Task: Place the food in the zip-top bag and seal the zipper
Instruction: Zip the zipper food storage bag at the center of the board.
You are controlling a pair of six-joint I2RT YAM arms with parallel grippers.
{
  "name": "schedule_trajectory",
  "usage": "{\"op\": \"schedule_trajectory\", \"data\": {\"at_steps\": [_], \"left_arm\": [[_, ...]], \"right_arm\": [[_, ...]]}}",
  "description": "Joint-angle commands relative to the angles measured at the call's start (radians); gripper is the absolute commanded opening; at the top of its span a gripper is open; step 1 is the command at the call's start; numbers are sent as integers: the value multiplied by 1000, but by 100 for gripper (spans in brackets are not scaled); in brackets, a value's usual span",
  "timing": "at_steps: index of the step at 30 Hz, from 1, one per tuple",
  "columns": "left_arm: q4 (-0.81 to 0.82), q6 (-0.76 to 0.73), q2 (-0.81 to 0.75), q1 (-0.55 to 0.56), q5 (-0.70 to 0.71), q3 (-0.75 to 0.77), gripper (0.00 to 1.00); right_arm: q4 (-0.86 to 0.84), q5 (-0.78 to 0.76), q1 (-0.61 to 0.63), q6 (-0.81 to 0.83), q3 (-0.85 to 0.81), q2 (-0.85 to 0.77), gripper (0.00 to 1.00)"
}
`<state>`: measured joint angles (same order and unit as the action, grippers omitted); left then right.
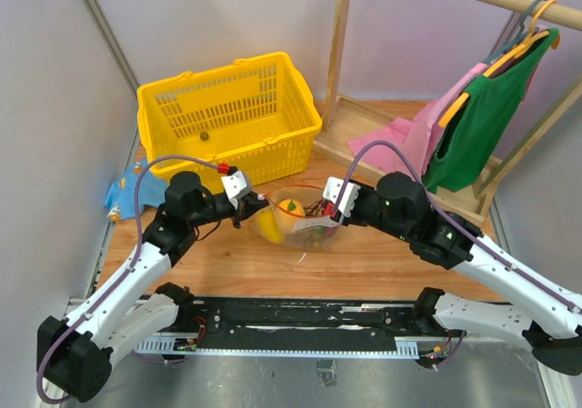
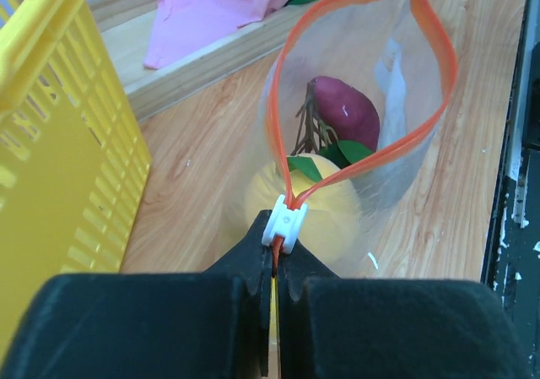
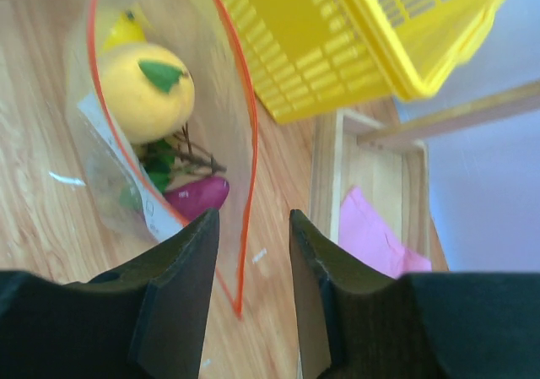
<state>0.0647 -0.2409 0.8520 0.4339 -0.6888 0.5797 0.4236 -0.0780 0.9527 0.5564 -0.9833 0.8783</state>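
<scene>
The clear zip-top bag (image 1: 296,219) stands on the wooden table between my two grippers, its mouth open. Its red-orange zipper (image 2: 439,54) forms an open loop. Inside lie yellow round fruits (image 3: 145,92), a dark purple piece (image 2: 346,113) and brown stems with green leaves. My left gripper (image 2: 277,265) is shut on the zipper strip just behind the white slider tab (image 2: 285,224). My right gripper (image 3: 251,227) is open, its fingers on either side of the zipper's far end (image 3: 239,299), not touching it.
A yellow basket (image 1: 227,117) stands behind the bag, close to both grippers. A blue packet (image 1: 127,190) lies at the far left. A wooden rack (image 1: 364,126) with pink cloth (image 1: 409,140) and a green garment (image 1: 477,122) stands at the back right.
</scene>
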Motion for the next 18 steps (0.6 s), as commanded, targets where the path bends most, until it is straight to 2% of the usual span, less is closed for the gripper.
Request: {"op": "schedule_trajectory", "data": {"at_steps": [1,4,9,18], "left_arm": [[-127,-22,-27,-5,38,69,0],[-198,-33,-27,-6,43,103,0],[-266,-39,-25,-5,45,155,0],[-339,-42,-27,4,26,203,0]], "right_arm": [[1,191,-12,-55,-116,78,41],[-13,268,-12,-67,-175,132,48],[-109,411,-12,-117,-235,235,52],[-314,567,-12,-154,-252,389,50]]}}
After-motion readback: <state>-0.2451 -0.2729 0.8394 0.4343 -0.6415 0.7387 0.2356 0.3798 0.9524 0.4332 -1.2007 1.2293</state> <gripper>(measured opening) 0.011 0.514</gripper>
